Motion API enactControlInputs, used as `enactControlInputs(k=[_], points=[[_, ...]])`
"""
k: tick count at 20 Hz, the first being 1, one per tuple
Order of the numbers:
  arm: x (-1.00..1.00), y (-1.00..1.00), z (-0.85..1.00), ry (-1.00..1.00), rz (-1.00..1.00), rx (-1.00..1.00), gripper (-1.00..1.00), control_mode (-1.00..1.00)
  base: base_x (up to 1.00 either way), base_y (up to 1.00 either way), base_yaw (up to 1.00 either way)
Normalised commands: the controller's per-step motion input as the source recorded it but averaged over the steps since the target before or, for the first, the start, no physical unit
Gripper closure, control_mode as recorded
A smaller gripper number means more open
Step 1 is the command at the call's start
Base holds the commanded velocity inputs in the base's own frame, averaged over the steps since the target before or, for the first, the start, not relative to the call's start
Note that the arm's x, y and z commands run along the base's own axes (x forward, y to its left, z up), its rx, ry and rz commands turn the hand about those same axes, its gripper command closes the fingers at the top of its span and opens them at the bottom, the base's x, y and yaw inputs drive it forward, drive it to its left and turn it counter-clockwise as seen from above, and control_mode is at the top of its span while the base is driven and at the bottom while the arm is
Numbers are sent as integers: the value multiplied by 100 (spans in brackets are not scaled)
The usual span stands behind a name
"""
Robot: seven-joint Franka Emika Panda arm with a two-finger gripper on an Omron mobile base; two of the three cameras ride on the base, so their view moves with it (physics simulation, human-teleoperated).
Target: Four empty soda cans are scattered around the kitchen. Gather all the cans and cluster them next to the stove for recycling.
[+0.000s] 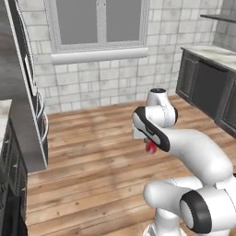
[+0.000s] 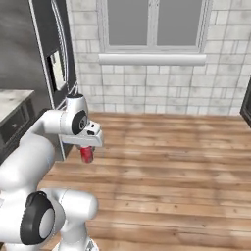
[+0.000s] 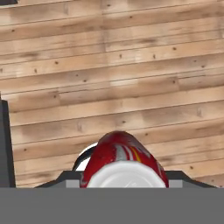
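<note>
Presently held: one small red soda can with a silver top [image 3: 124, 168], clamped between the two dark fingers of the white arm's gripper [image 2: 87, 153], jaws closed on its sides; the can hangs under the hand, clear of the floor, red body showing below the wrist in the left base view [image 1: 150, 147] and the right base view [image 2: 87, 154]

Hand view: silver lid nearest the camera, red wall with white and yellow markings behind it, brown wood plank floor [image 3: 122, 78] beyond

Arm: white jointed robot arm with dark joints [image 1: 184, 143], folded, elbow high, hand pointing down over open floor, well apart from every counter

Surroundings, by item:
- grey-framed window with a pale sill [image 1: 99, 25] set in a grey tiled wall [image 1: 115, 80], straight ahead
- tall dark grey fridge-like unit with curved handles [image 1: 32, 92] at the left, beside a white-grey marble counter edge [image 2: 12, 103]
- dark grey base cabinets under a marble top [image 1: 207, 87] along the right wall
</note>
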Motion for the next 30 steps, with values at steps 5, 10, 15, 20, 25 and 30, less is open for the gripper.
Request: enactControlInputs(k=[5,10,15,20,25,30], points=[[0,0,0,0,0,0,100,100,81,32,16],[0,0,0,0,0,0,100,100,59,30,22],[0,0,0,0,0,0,100,100,17,17,37],[0,0,0,0,0,0,100,100,0,9,45],[0,0,0,0,0,0,100,100,0,7,45],[0,0,0,0,0,0,100,100,3,1,46]])
